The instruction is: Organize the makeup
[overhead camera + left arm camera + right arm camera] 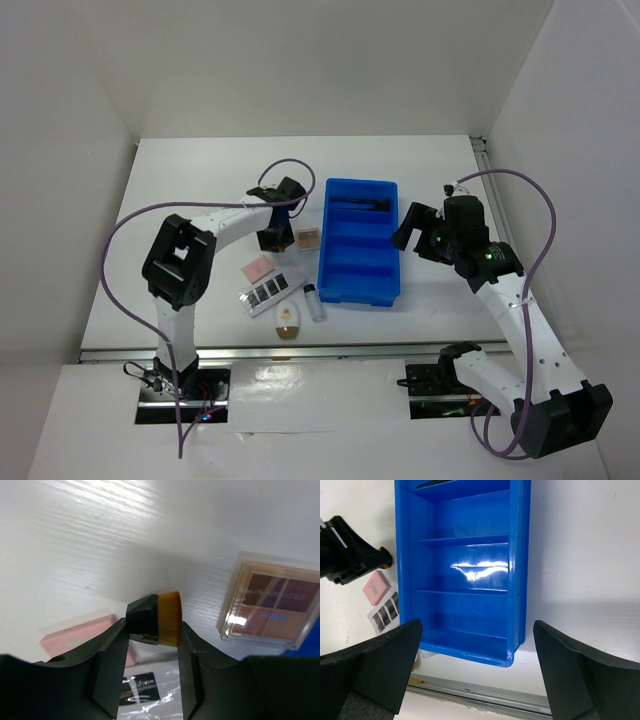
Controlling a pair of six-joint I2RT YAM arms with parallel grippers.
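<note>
Brush point(161, 616) pinched in left tool point(152, 630) near brown compact point(272, 602).

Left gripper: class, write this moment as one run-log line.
left gripper: closed on brush | right gripper: open, empty, by blue tray | tray: black tool in far compartment

The blue tray point(517, 555) is smooth, glossy plastic. The white table point(100, 540) looks matt and faintly grained. The brown compact point(272, 602) has a clear glossy lid, probably plastic. The brush point(167, 617) has soft, dense bristles on a shiny black base.
</note>
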